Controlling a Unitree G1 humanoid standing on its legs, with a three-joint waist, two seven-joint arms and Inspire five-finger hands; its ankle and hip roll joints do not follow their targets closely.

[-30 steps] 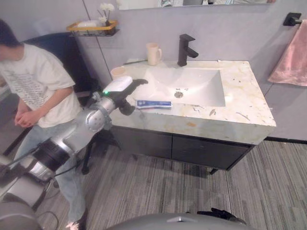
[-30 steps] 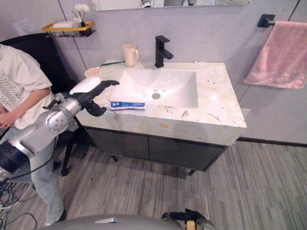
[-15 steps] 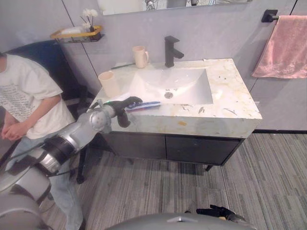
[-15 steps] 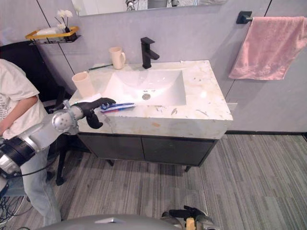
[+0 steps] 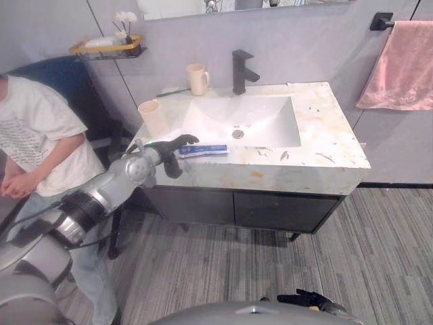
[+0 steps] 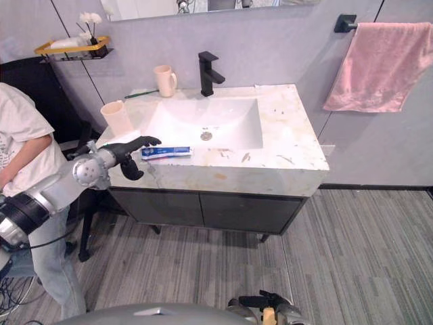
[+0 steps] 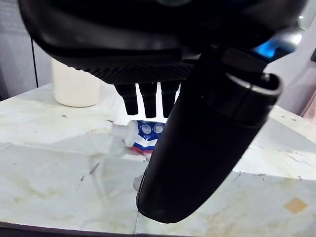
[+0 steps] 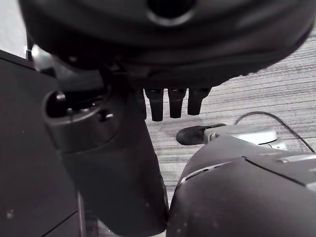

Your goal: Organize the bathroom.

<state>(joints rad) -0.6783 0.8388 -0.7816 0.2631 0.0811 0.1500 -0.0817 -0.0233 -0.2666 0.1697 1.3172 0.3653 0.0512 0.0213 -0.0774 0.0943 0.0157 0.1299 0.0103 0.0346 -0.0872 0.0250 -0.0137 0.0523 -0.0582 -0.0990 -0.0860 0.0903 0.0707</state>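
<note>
Toothpaste tube (image 5: 203,149): flat, white with blue and red bands, lying on the marbled desk (image 5: 325,145) at the sink's (image 5: 247,120) front edge. Print too small to read. Left hand (image 5: 172,146) just beside it, fingers straight, holding nothing.

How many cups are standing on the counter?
2: a handled cup at the back beside the faucet, and a plain cup at the counter's left edge, behind the left hand.

toothpaste tube (image 5: 203,149) | blue-white | lying flat | countertop (image 5: 325,145) front-left, beside basin (image 5: 247,122)
</note>
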